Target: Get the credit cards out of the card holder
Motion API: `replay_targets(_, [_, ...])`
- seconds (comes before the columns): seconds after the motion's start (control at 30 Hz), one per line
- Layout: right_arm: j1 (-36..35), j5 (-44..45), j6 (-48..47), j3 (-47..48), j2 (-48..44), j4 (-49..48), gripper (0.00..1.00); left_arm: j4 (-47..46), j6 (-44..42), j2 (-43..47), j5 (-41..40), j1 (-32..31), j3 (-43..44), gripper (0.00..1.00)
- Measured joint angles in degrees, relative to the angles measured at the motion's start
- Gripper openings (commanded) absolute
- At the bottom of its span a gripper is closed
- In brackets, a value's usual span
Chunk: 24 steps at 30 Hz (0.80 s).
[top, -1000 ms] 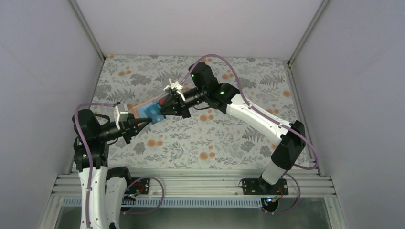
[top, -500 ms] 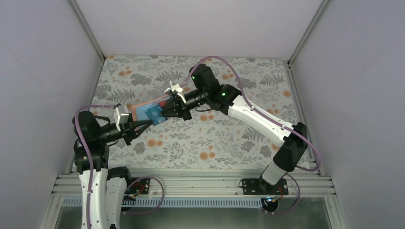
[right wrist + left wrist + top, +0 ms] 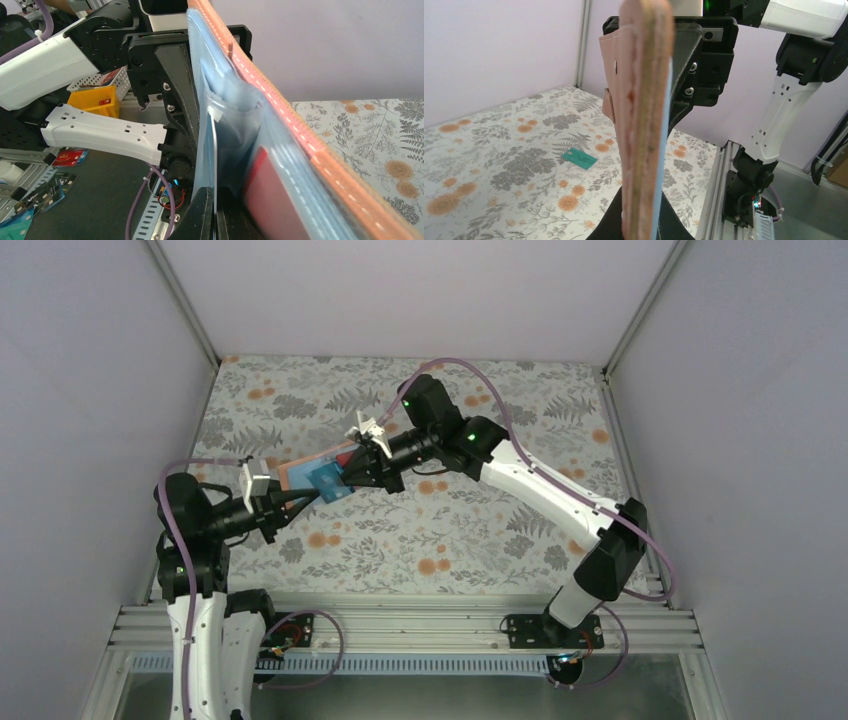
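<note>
The card holder [image 3: 298,471], reddish-brown outside and light blue inside, is held in the air between both arms. My left gripper [image 3: 287,500] is shut on its lower edge; in the left wrist view the holder [image 3: 644,115] stands edge-on in my left gripper [image 3: 642,227]. My right gripper [image 3: 352,470] is shut on the blue card [image 3: 326,484], whose thin edge [image 3: 212,165] sits in my right gripper [image 3: 216,227] at a pocket mouth. The red card [image 3: 272,200] sits in the holder's [image 3: 300,135] pocket. The teal green card [image 3: 579,158] lies on the table.
The floral tablecloth [image 3: 450,530] covers the table between grey walls. A metal rail [image 3: 400,625] runs along the near edge. Off the table, in the right wrist view, are a yellow bin [image 3: 100,102] and loose cards [image 3: 67,157].
The left arm has stayed still and the right arm has shifted a little. Both grips are unchanged.
</note>
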<state>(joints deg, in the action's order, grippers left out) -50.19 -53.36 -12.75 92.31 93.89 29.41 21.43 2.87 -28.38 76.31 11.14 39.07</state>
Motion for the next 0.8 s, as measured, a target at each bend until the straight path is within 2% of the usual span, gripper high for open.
replay_targets(0.2, [0.0,1.42,-0.83,0.04,-0.63,0.57,0.04,-0.44,0.83,0.0,-0.07,0.0,0.0,0.03])
replay_targets(0.27, [0.0,1.75,-0.9,0.04,-0.87,0.83,0.04,-0.92,0.9,0.0,-0.04,-0.02,0.0,0.11])
replay_targets(0.3, [0.0,1.97,-0.9,0.04,-0.94,0.92,0.04,-1.07,0.96,0.0,-0.04,-0.04,0.0,0.11])
replay_targets(0.57, [0.31,2.49,-0.85,0.2,-1.36,1.84,0.04,-1.7,2.19,0.0,-0.48,0.04,-0.02,0.03])
replay_targets(0.8, [0.33,2.95,-0.87,0.2,-1.44,2.05,0.04,-1.6,2.45,0.0,-0.81,0.04,-0.02,0.02])
